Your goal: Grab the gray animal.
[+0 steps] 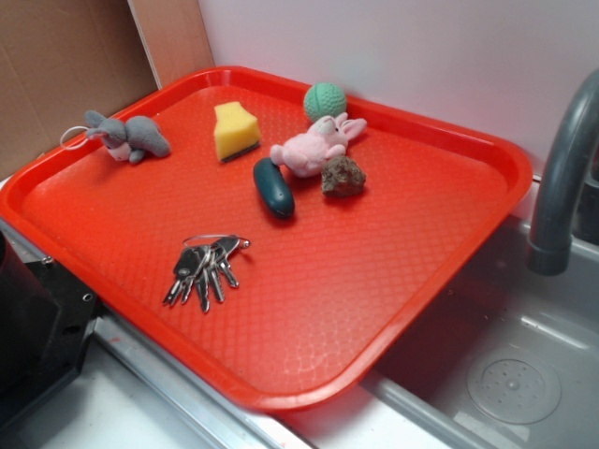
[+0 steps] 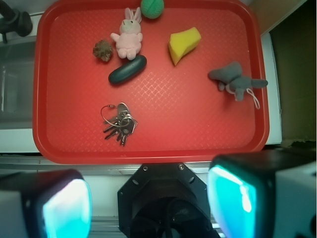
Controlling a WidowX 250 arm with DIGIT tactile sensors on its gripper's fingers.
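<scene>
Wrist view: gripper [image 2: 148,198] wide open, nothing between its fingers [image 2: 67,208] — held off the near edge of the red tray [image 2: 49,124]. Nearest on tray: keys [image 2: 119,124]. Farther: dark oval [image 2: 128,70], rock [image 2: 102,50], pink bunny [image 2: 129,37], sponge [image 2: 184,44], green ball [image 2: 152,7]. Gray animal [image 2: 233,79] lies by the tray's right rim — white loop [image 2: 254,99] toward the rim, apart from the rest.

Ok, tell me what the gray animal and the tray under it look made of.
Gray animal: soft plush fabric, going by its fuzzy matte surface and floppy ears, with a thin white loop. Tray: likely hard plastic, red, with a slight sheen and a fine molded diamond texture.
</scene>
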